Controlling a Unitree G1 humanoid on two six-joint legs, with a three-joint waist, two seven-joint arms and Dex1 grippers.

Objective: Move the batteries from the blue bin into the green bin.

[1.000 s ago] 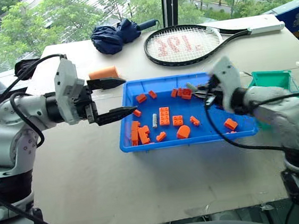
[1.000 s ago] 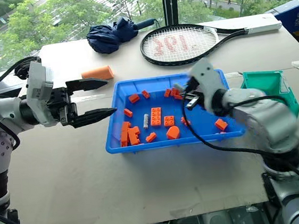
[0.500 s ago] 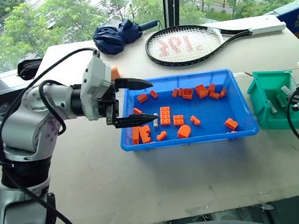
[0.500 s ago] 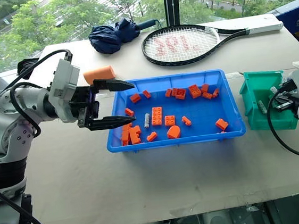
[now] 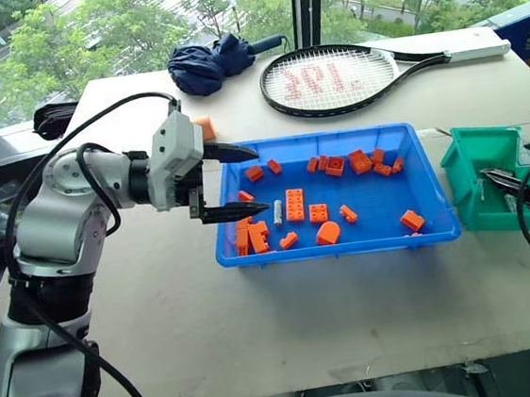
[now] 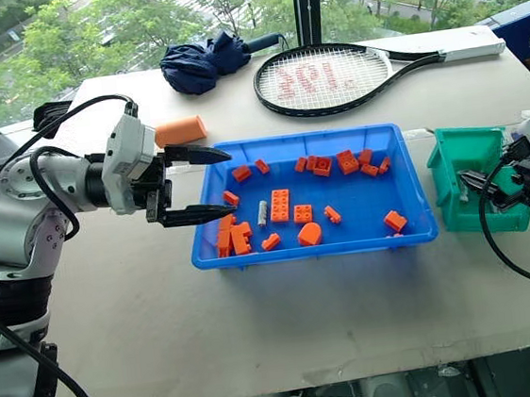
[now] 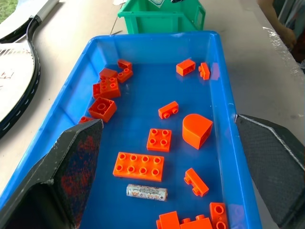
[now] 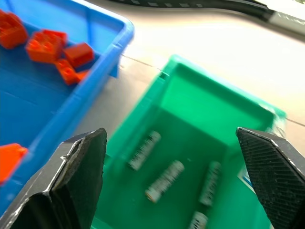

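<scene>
1. Left eye view: the blue bin is seen at the middle of the table, strewn with orange toy bricks. One battery is left lying in its left part, just beside the long brick. The left gripper is held over the bin's left wall with its two fingers spread and nothing between them; the battery lies just past the lower fingertip. The green bin is set just beside the blue bin's right end, a narrow strip of table between them. A racket and a folded umbrella are placed behind the bins, at the far edge. Bare table is left in front of both bins.

2. Left wrist view: the battery is seen on the blue floor between the two spread fingers, beside the long brick. The middle of the bin floor holds several bricks.

3. Right wrist view: the right gripper's fingers are held wide apart over the green bin, with nothing grasped. Four batteries are seen lying loose on its floor.
</scene>
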